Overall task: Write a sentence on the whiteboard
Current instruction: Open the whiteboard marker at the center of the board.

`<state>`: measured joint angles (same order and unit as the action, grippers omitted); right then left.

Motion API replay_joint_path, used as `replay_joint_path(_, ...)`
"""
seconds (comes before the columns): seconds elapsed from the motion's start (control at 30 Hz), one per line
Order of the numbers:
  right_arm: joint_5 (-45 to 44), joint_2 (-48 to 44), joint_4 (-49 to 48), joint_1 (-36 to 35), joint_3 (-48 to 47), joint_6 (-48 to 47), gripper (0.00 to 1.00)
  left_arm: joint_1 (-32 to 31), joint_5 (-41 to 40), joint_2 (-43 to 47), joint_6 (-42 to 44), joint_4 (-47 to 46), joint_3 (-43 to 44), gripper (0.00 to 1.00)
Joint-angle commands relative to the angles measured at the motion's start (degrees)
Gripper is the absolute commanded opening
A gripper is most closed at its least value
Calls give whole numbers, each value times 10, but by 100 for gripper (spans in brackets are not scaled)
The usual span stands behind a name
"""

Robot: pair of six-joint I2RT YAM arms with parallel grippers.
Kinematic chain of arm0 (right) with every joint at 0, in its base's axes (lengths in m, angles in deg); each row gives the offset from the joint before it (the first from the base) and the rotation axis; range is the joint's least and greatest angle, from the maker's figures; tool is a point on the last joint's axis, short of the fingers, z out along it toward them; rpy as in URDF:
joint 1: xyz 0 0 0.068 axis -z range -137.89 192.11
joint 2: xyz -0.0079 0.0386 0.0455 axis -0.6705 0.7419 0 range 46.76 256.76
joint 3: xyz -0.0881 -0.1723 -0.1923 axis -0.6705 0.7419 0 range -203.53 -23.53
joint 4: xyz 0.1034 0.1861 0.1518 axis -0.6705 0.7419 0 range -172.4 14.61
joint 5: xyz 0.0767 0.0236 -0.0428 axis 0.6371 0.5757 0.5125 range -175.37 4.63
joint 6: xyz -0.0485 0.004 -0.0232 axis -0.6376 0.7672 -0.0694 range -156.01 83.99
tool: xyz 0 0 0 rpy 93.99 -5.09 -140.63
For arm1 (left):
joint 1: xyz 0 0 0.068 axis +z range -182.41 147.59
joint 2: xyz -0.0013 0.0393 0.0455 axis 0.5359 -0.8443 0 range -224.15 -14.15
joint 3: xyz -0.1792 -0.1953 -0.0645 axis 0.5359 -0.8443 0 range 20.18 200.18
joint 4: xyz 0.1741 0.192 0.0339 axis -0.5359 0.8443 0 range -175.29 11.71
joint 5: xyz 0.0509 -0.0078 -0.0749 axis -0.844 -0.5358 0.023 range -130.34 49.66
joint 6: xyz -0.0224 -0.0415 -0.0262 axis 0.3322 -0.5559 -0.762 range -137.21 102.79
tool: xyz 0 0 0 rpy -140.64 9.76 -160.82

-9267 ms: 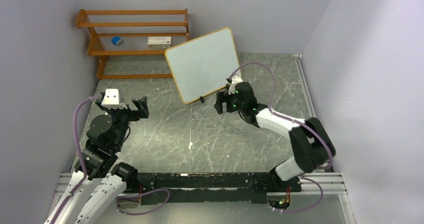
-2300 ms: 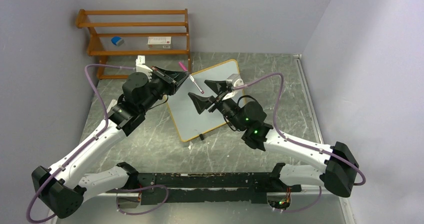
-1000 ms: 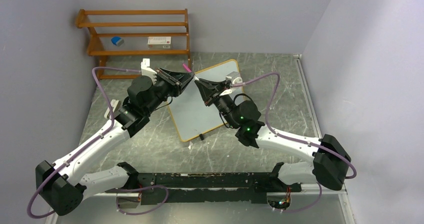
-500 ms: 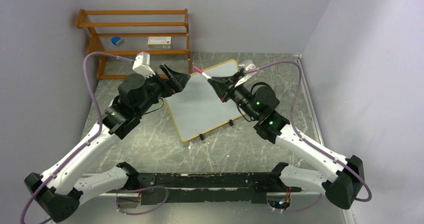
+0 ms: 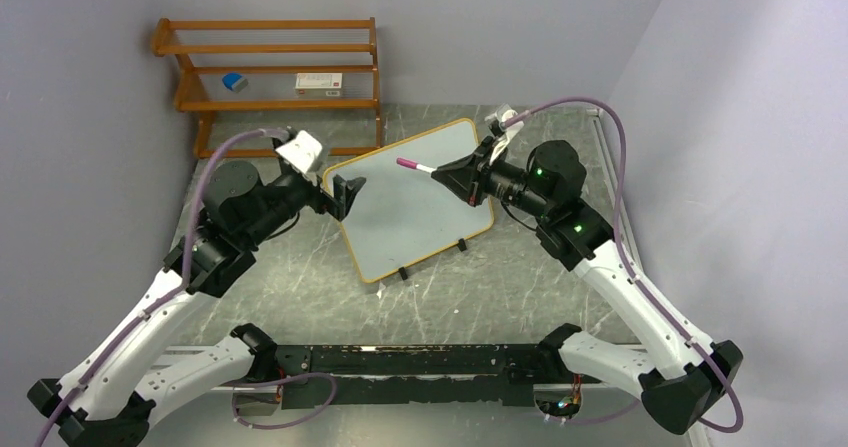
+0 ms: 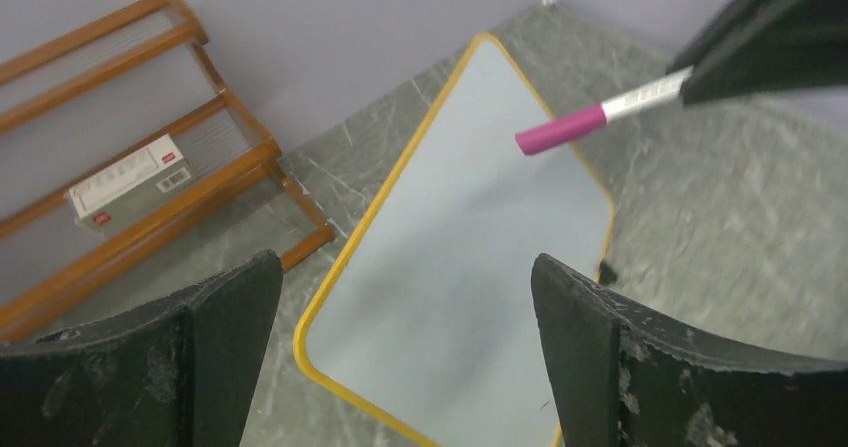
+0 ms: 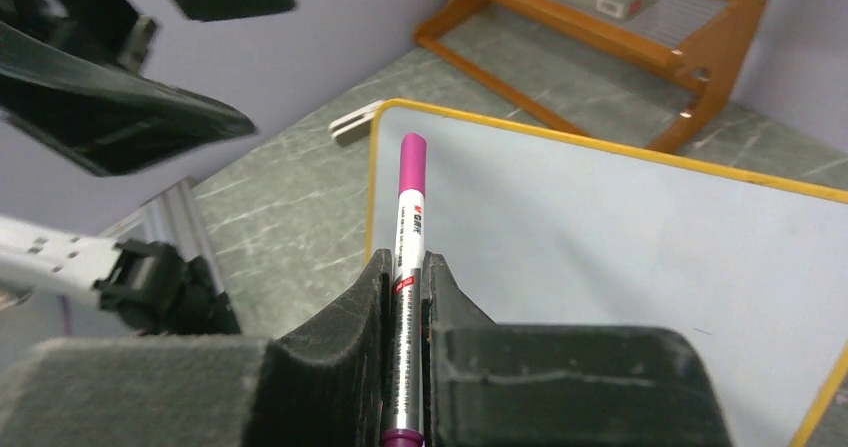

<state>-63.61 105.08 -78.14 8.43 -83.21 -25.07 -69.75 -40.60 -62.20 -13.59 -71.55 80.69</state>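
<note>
Whiteboard position: the whiteboard stands on the table mid-scene, turned diagonally and leaning back on two black feet
Whiteboard look: pale plain face, thin yellow-wood frame, rounded corners
Left gripper: the left gripper has its jaws spread wide with nothing between them, just beside the board's far-left corner
Right gripper: the right gripper is clamped on a marker, above the board's far-right part
Marker: white barrel; its magenta end points out over the board towards the left gripper, well apart from it
Near edge: bare table lies between the board's feet and the rail at the arm bases
Right side: a strip of table runs from the board to the right wall
Back left: a wooden rack stands against the back wall, near the board's far-left corner
</note>
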Motion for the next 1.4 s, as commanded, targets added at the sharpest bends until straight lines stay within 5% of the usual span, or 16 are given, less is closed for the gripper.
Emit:
replay_joint_path(0.0, 120, 7, 55, 19, -35, 16, 0, -3, 97, -14, 158, 23, -17, 98)
replay_joint_path(0.53, 221, 38, 38, 21, -33, 27, 0, -23, 300, -113, 270, 28, 35, 85)
replay_joint_path(0.97, 244, 41, 54, 21, -26, 4, 0, -66, 281, -141, 337, 101, 62, 39)
replay_joint_path(1.13, 246, 48, 68, 21, -29, -8, 0, -74, 262, -138, 357, 112, 65, 6)
replay_joint_path(1.37, 246, 61, 112, 21, -47, -31, 7, -111, 207, -135, 422, 152, 69, 5)
